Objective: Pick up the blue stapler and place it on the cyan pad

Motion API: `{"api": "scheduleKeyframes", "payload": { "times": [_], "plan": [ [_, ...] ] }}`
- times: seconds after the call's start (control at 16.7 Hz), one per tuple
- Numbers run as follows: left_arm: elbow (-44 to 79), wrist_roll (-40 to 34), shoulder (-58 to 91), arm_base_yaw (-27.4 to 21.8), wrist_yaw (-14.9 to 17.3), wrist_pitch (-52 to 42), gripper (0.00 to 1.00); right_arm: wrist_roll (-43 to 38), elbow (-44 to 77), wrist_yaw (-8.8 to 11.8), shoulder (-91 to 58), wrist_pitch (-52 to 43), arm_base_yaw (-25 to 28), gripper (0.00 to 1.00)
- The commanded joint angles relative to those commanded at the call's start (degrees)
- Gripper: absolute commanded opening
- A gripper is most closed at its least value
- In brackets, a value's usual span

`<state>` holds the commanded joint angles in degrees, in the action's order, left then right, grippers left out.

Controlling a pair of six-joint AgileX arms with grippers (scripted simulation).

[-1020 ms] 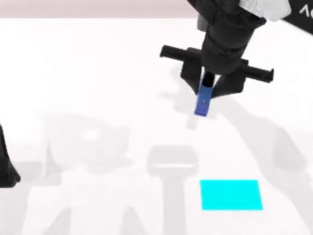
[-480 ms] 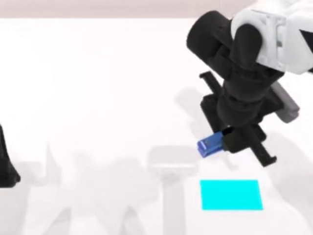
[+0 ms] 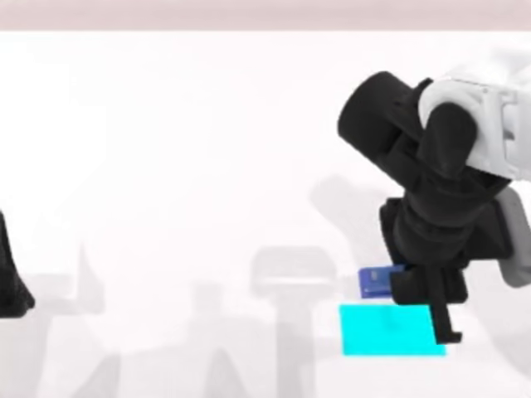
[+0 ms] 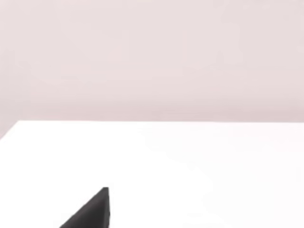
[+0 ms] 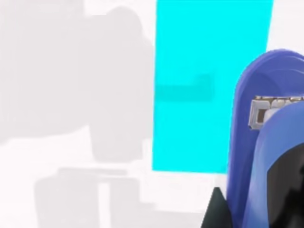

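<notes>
The blue stapler (image 3: 375,282) hangs in the air, sticking out to the left from my right gripper (image 3: 404,283), which is shut on it. It hovers just above the far left edge of the cyan pad (image 3: 386,332), a flat rectangle near the table's front right. The right wrist view shows the stapler (image 5: 270,142) close up beside one dark fingertip (image 5: 216,213), with the cyan pad (image 5: 204,85) below it. My left arm (image 3: 10,282) stays parked at the table's left edge. A single dark fingertip (image 4: 92,211) shows in the left wrist view.
The white table (image 3: 166,166) carries only soft grey shadows of the arms. Its far edge meets a pinkish wall along the top of the top view.
My right arm has carried the stapler from the far middle of the table toward the front, turning the wrist, and now holds it over the pad's far left edge. The left arm has not moved.
</notes>
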<state>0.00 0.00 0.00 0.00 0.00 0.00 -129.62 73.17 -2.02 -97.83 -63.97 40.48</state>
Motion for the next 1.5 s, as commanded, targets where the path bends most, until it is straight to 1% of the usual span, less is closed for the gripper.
{"api": "scheduleKeyframes", "payload": {
  "times": [0.48, 0.6, 0.96, 1.08, 1.32, 1.5],
  "plan": [
    [0.0, 0.0, 0.0, 0.0, 0.0, 0.0, 1.0, -0.73, -0.94, -0.03, -0.35, 0.96, -0.25, 0.0],
    [0.0, 0.0, 0.0, 0.0, 0.0, 0.0, 1.0, -0.71, -3.02, -0.06, -1.56, 4.25, -0.4, 0.0],
    [0.0, 0.0, 0.0, 0.0, 0.0, 0.0, 1.0, -0.43, -12.38, -0.06, -7.57, 20.45, -0.5, 0.0],
    [0.0, 0.0, 0.0, 0.0, 0.0, 0.0, 1.0, -0.41, -13.91, -0.07, -8.6, 22.49, -0.46, 0.0],
    [0.0, 0.0, 0.0, 0.0, 0.0, 0.0, 1.0, -0.41, -14.02, -0.07, -8.67, 22.62, -0.46, 0.0],
    [0.0, 0.0, 0.0, 0.0, 0.0, 0.0, 1.0, -0.41, -14.02, -0.07, -8.67, 22.62, -0.46, 0.23]
  ]
}}
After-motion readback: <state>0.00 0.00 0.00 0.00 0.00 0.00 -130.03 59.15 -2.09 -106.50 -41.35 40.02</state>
